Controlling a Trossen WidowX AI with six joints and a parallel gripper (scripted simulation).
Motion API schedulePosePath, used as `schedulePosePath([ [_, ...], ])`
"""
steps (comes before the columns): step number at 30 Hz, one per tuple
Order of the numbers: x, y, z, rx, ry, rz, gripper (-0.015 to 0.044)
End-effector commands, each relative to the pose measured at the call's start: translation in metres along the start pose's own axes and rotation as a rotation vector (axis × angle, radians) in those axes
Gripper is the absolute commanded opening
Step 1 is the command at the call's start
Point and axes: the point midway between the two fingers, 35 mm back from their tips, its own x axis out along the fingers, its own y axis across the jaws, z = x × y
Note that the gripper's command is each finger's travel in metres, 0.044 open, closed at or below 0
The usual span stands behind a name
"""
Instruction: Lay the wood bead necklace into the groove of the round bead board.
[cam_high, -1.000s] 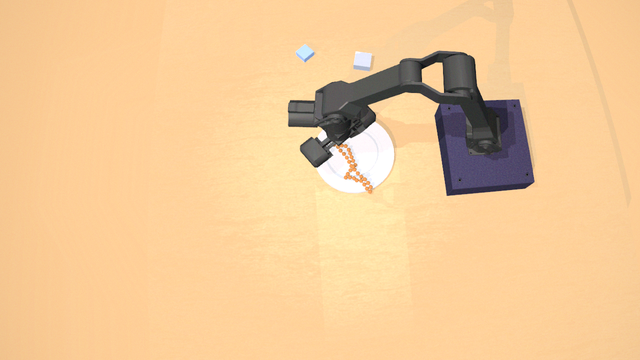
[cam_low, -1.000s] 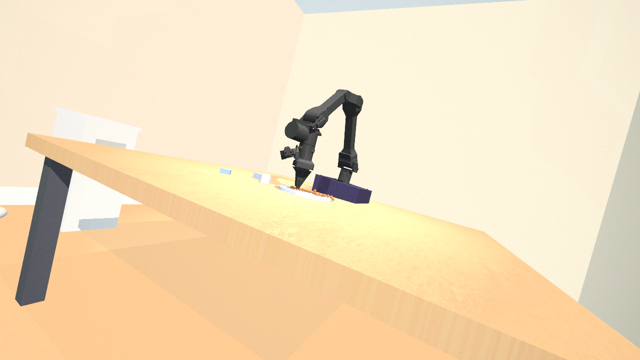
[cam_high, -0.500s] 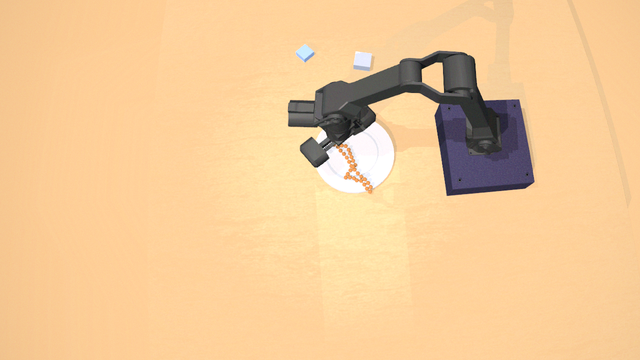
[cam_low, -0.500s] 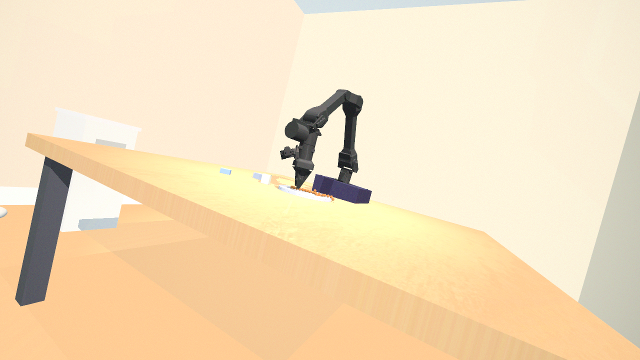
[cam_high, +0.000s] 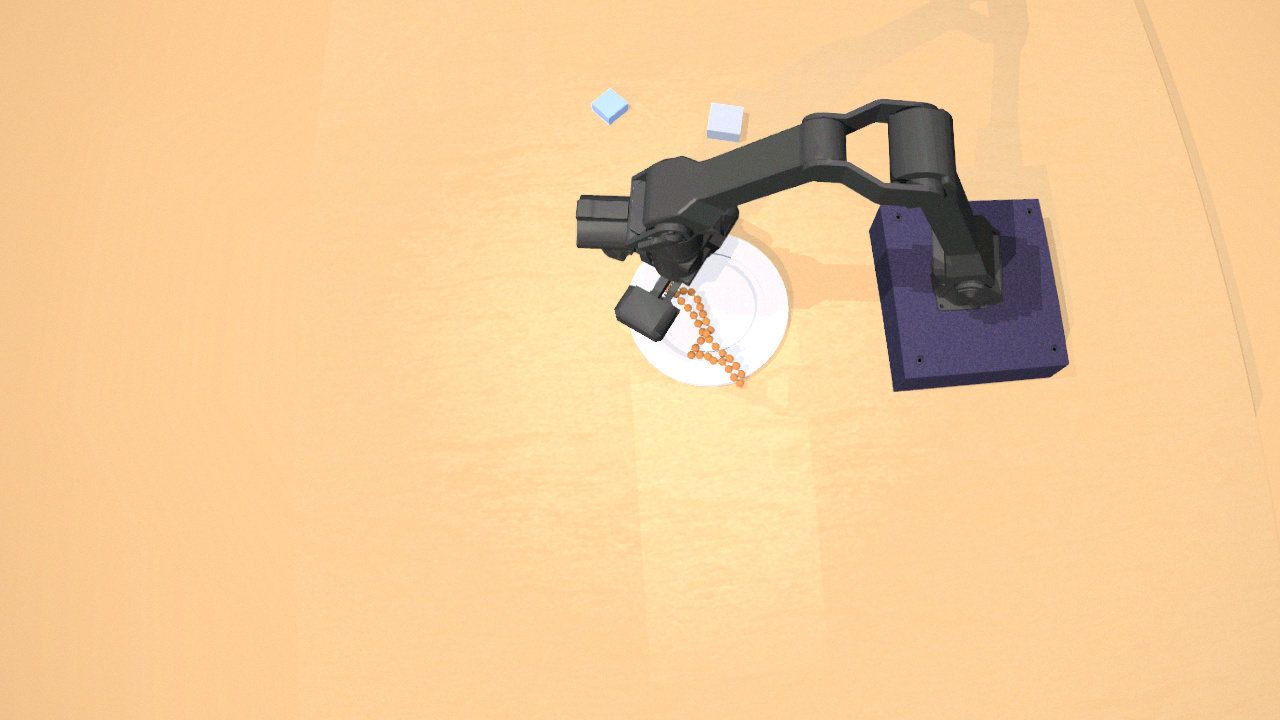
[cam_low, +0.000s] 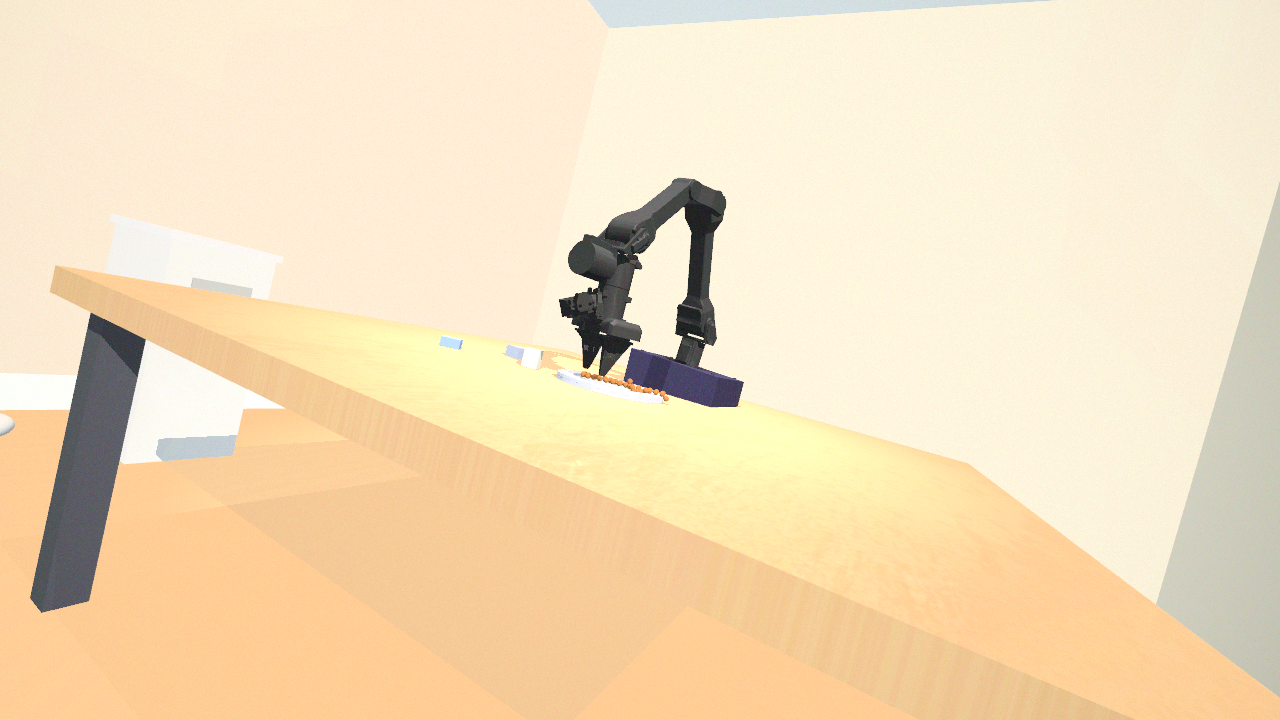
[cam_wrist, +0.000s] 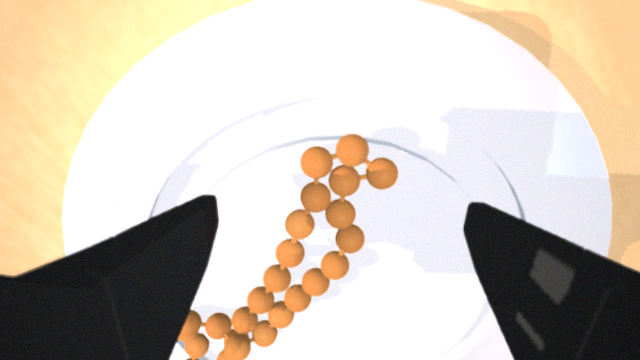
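The necklace of orange wood beads (cam_high: 716, 346) (cam_wrist: 315, 197) lies bunched across the round white bead board (cam_high: 771, 295) (cam_wrist: 280, 50) (cam_low: 608, 391). It runs as a narrow double strand from the groove at one side over the middle, pinches together, then spreads, with one end over the lower right rim in the top view. Most of the ring groove (cam_high: 756, 304) that shows holds no beads. My gripper (cam_low: 595, 369) (cam_wrist: 342, 205) is open, low over the board, its fingers wide on either side of the strand's upper end. The top view hides the fingertips.
A light blue block (cam_high: 610, 105) (cam_low: 451, 342) and a pale lilac block (cam_high: 725, 121) (cam_low: 531, 358) lie beyond the board. The arm stands on a dark purple base (cam_high: 1011, 340) (cam_low: 716, 394) to the board's right. My arm reaches above the board's far side.
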Motion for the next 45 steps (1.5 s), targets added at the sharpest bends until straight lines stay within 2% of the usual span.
schedulePosePath([
  [1,-0.012,-0.003,0.005,-0.484,-0.009,0.004,0.0177],
  [3,-0.015,-0.005,0.006,-0.674,-0.009,0.003,0.0125],
  [4,-0.017,-0.006,0.006,-0.769,-0.009,0.003,0.012],
  [8,-0.024,-0.01,0.008,-1.15,-0.01,0.0,0.012],
  [13,-0.029,-0.013,0.009,-1.378,-0.01,-0.001,0.012],
  [32,-0.029,-0.013,0.009,-1.386,-0.01,-0.001,0.012],
  [37,-0.013,-0.013,0.009,-1.386,-0.01,-0.001,0.012],
  [39,-0.021,-0.012,0.012,-1.379,-0.018,-0.005,0.012],
  [45,-0.016,-0.012,0.011,-1.38,-0.017,-0.005,0.012],
])
